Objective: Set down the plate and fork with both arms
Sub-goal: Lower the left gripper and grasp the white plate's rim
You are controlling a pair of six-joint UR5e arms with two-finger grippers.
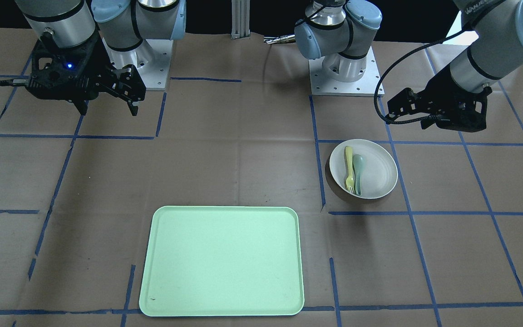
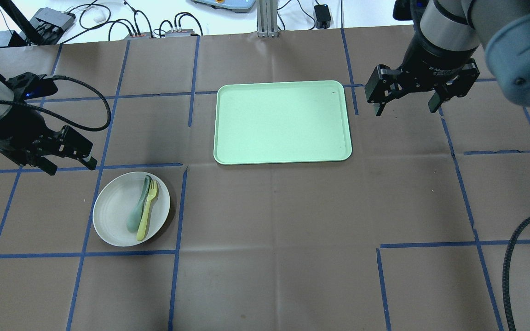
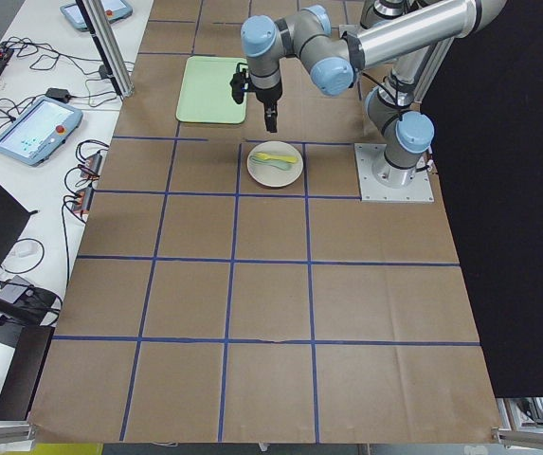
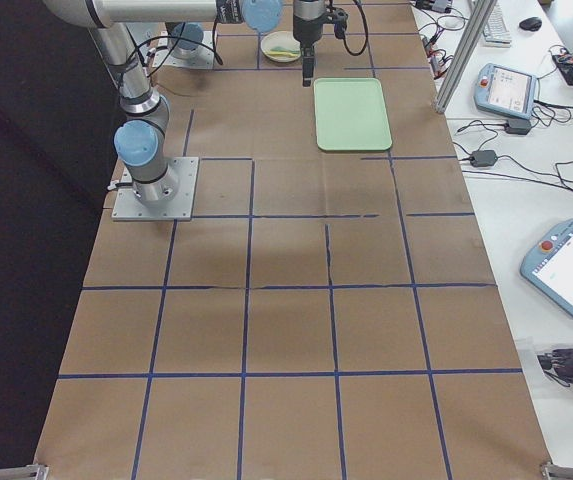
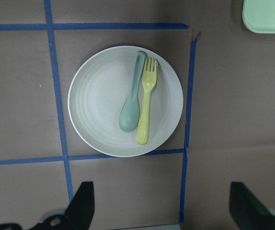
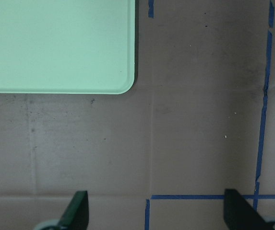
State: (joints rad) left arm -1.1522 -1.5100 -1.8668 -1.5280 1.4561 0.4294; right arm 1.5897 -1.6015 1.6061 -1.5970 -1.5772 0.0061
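The off-white plate (image 2: pixel 113 214) lies on the brown table at the left of the overhead view, and it also shows in the front view (image 1: pixel 377 170). On it lie the pale-yellow fork (image 2: pixel 148 209) and a grey-green spoon (image 2: pixel 137 207), side by side. In the left wrist view the plate (image 5: pixel 99 105) holds the fork (image 5: pixel 146 108) right of the spoon (image 5: pixel 132 100). My left gripper (image 2: pixel 72 166) is open and empty, above the table just beyond the plate's far left rim. My right gripper (image 2: pixel 405 109) is open and empty, to the right of the tray.
A rectangular mint-green tray (image 2: pixel 283 122) lies at the table's middle, with nothing on it; its corner shows in the right wrist view (image 6: pixel 55 43). Blue tape lines cross the brown table cover. Cables and devices sit beyond the far edge.
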